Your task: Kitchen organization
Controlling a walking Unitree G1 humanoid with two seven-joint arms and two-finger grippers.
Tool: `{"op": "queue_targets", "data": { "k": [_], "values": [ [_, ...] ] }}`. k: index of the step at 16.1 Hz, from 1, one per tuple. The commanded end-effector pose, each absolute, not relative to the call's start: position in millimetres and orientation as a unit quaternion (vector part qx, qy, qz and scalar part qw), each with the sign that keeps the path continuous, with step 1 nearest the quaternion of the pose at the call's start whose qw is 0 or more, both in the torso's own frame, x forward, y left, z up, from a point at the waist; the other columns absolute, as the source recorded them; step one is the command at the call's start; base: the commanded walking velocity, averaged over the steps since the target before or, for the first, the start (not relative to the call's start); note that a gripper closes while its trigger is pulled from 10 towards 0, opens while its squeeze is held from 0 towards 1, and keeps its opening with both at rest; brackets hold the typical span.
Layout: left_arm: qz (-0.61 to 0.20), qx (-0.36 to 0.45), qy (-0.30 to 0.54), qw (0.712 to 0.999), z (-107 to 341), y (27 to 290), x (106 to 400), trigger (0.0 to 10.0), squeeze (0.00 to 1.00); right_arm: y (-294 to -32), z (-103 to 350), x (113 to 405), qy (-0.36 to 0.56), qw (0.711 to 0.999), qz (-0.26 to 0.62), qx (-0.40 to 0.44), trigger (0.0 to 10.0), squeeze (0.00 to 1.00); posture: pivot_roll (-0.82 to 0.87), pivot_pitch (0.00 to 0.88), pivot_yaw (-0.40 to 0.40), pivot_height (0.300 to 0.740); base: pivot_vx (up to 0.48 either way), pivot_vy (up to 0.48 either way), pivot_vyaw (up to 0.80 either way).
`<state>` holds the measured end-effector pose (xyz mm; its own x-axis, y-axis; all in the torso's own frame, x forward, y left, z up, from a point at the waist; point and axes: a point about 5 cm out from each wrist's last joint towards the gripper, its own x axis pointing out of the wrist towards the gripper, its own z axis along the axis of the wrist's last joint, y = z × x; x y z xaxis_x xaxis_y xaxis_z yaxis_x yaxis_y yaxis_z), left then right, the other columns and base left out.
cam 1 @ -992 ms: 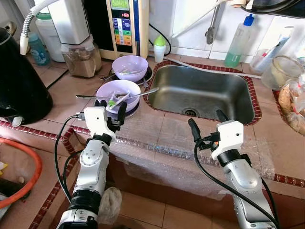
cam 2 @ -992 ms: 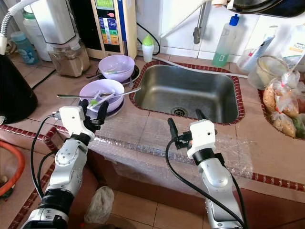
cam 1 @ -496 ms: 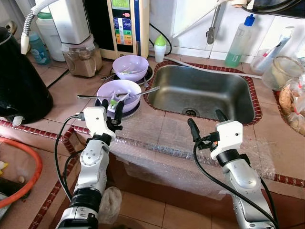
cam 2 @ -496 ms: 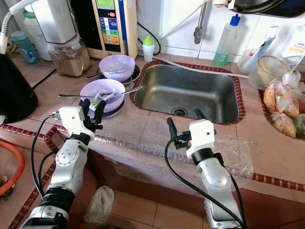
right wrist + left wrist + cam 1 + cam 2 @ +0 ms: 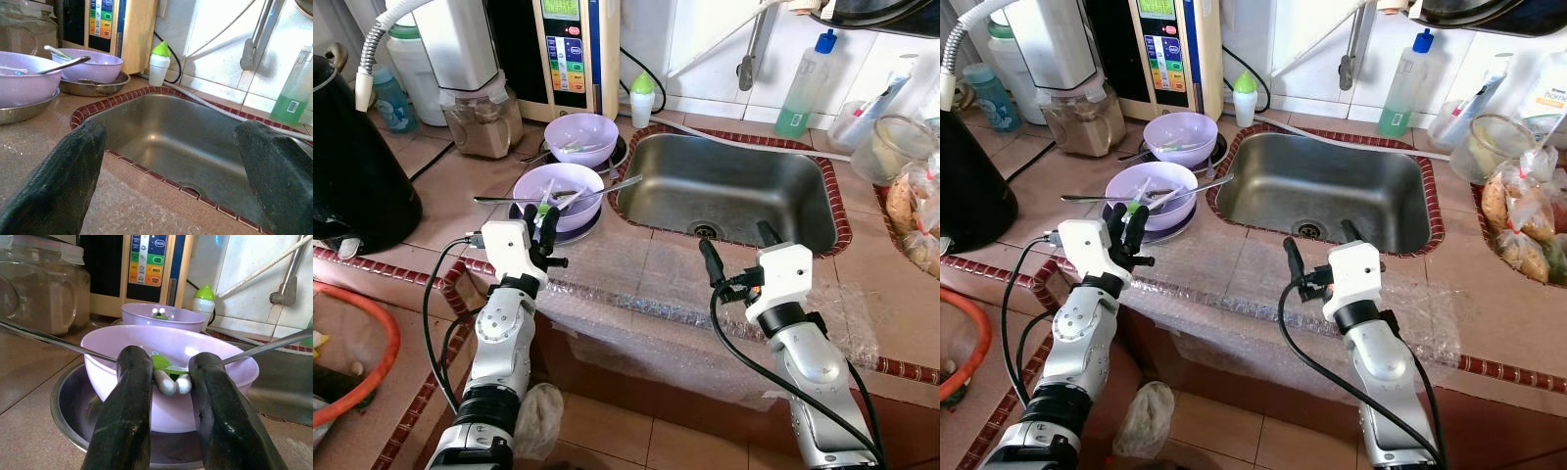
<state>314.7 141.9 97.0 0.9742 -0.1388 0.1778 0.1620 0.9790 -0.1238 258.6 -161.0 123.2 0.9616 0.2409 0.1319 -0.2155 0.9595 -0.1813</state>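
Two lilac bowls stand left of the steel sink [image 5: 734, 186], each on a metal plate. The near bowl [image 5: 570, 186] holds a long metal spoon [image 5: 499, 199] and green-and-white utensils [image 5: 168, 377]. The far bowl [image 5: 580, 137] also holds cutlery. My left gripper [image 5: 539, 215] is at the near bowl's front rim, and its fingers [image 5: 129, 396] have narrowed onto the utensils' handle ends. My right gripper [image 5: 736, 250] hovers wide open over the counter at the sink's front edge, holding nothing.
Bubble wrap [image 5: 646, 313] covers the counter's front edge. A black kettle [image 5: 357, 186] stands far left, a jar of brown powder [image 5: 480, 122] and a water machine [image 5: 570, 54] behind the bowls. A green soap bottle [image 5: 801, 93], a plastic container [image 5: 891, 147] and bagged food [image 5: 915, 215] sit to the right.
My left gripper has stayed at the near bowl and its fingers have closed in around the green utensil handles. The right arm has barely moved.
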Motion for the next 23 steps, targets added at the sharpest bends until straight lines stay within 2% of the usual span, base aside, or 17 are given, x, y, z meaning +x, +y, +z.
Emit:
{"op": "queue_targets", "data": {
  "k": [1,9,13,14,16,17,19,23],
  "values": [
    [-0.084,-0.062,-0.088,0.991,100.3,141.3,316.8,0.0,0.00,-162.0,125.3,260.6,-0.081,0.986,0.115,-0.087,10.0,0.00,-0.11,0.000,0.027,0.740,0.000,0.000,0.00],
    [-0.081,-0.048,-0.144,0.985,126.9,148.1,306.2,0.0,0.00,-160.0,125.4,266.9,-0.076,0.989,0.113,-0.059,10.0,0.00,-0.10,0.000,0.025,0.740,0.000,0.000,0.00],
    [-0.093,-0.045,-0.191,0.976,157.7,147.2,304.1,0.0,0.00,-155.3,130.9,275.4,-0.057,0.991,0.104,0.059,10.0,0.00,-0.08,0.000,0.027,0.740,0.000,0.000,0.00],
    [-0.094,-0.051,-0.209,0.972,171.7,146.8,304.8,0.0,0.00,-152.8,136.6,279.0,-0.056,0.986,0.106,0.113,10.0,0.00,-0.08,0.000,0.027,0.740,0.000,0.000,0.00],
    [-0.116,-0.057,-0.241,0.962,197.0,139.1,307.4,0.0,0.00,-146.5,148.8,285.7,-0.061,0.972,0.123,0.188,10.0,0.00,-0.07,0.000,0.025,0.740,0.000,0.000,0.00],
    [-0.139,-0.058,-0.247,0.957,204.0,132.7,307.6,0.5,0.00,-143.8,155.1,288.8,-0.063,0.963,0.133,0.224,10.0,0.00,-0.07,0.000,0.025,0.740,0.000,0.000,0.00],
    [-0.187,-0.069,-0.241,0.950,209.2,120.8,306.5,1.3,0.00,-137.7,172.6,295.7,-0.067,0.922,0.171,0.342,10.0,0.00,-0.07,0.000,0.025,0.740,0.000,0.000,0.00],
    [-0.244,-0.081,-0.214,0.942,205.5,104.2,306.3,2.4,0.00,-124.9,186.7,296.3,-0.061,0.870,0.263,0.412,10.0,0.00,-0.06,0.000,0.029,0.740,0.000,0.000,0.00]
  ]
}}
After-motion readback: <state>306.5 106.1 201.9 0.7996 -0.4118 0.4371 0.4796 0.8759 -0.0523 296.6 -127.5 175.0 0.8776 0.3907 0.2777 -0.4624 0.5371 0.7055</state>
